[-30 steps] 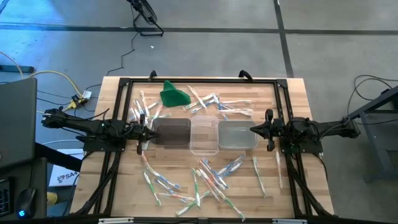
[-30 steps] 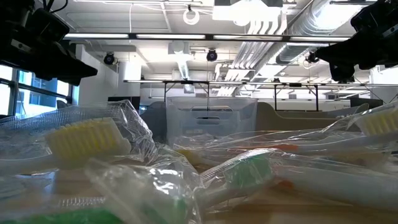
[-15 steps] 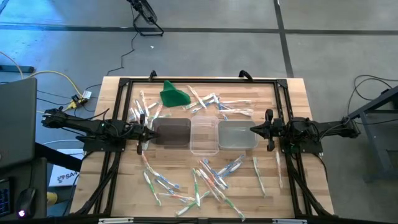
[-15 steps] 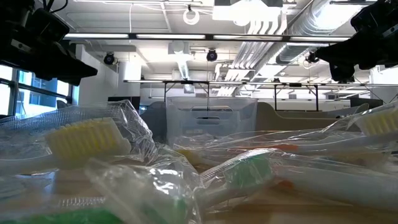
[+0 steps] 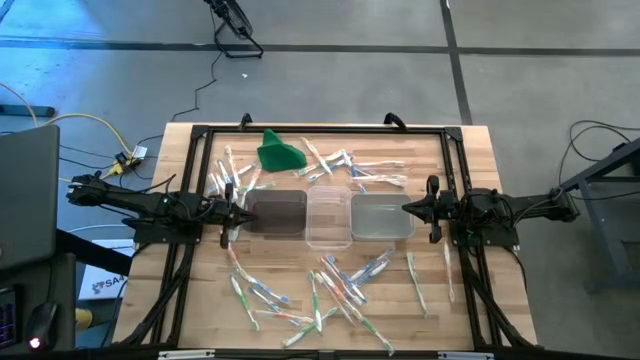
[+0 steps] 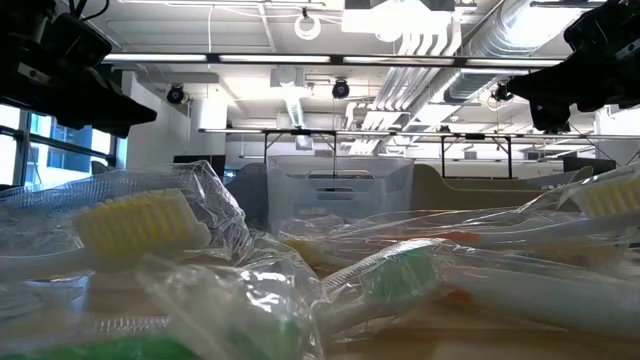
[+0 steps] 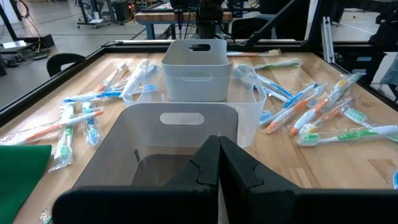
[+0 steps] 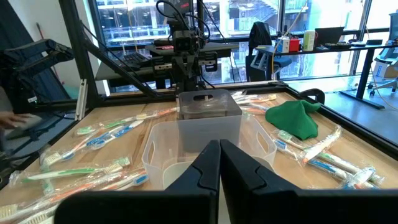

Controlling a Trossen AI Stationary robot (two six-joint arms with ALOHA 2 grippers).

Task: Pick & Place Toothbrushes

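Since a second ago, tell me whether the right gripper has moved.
No. In the high view the right gripper sits shut at the same spot beside the right tub.

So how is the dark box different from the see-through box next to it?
The dark smoky plastic tub sits at the left end of the row, right by the shut left gripper; the clear plastic tub sits in the middle. The dark tub looks tinted brown-grey, while the clear one shows the wooden table through it. Both are small rectangular tubs with no toothbrushes inside.
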